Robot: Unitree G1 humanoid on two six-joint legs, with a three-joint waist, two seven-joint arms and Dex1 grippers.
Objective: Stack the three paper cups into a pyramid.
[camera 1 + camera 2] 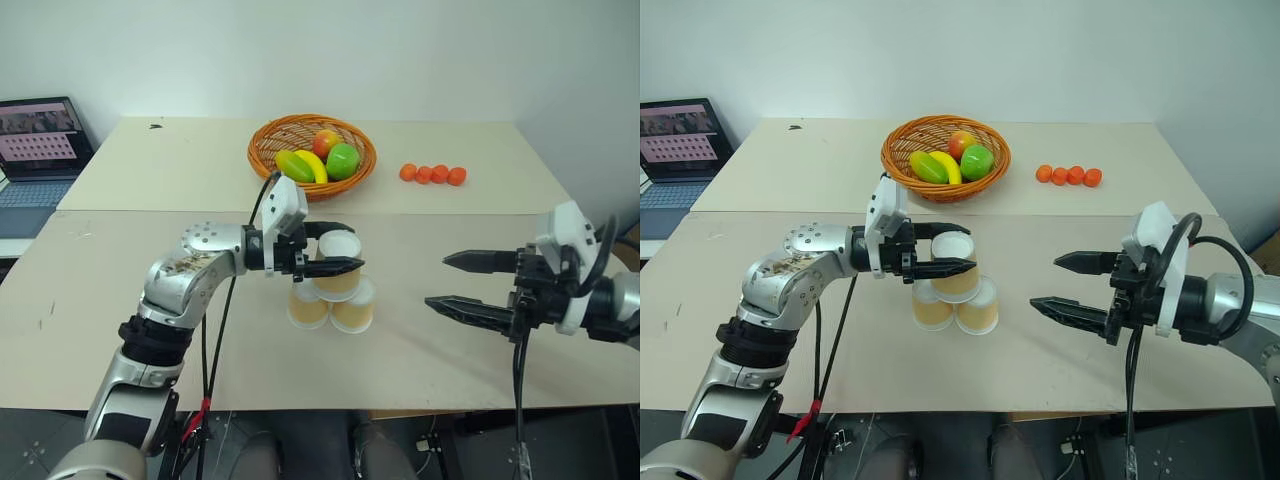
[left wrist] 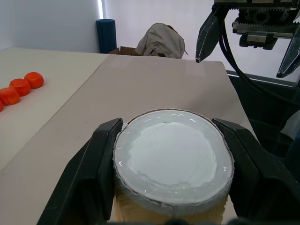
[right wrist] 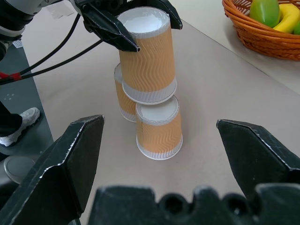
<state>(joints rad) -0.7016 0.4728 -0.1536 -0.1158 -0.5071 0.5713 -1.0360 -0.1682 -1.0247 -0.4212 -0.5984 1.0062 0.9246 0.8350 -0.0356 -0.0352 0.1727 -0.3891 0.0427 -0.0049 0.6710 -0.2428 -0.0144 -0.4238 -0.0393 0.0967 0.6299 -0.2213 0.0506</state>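
Note:
Two tan paper cups stand upside down side by side at the middle of the table, the left cup point(image 1: 307, 306) and the right cup point(image 1: 354, 307). A third cup point(image 3: 146, 63) sits upside down on top of them, its white base up, forming the pyramid. My left gripper point(image 1: 336, 248) is shut on this top cup, one black finger on each side of it near the base point(image 2: 172, 159). My right gripper point(image 1: 462, 282) hangs open to the right of the stack, apart from it, with nothing between its fingers point(image 3: 70, 159).
A wicker basket point(image 1: 270, 142) with fruit stands behind the stack on the far table. Several small orange balls point(image 1: 432, 174) lie in a row to its right. A laptop point(image 1: 38, 140) sits at the far left. The table's right edge is near my right arm.

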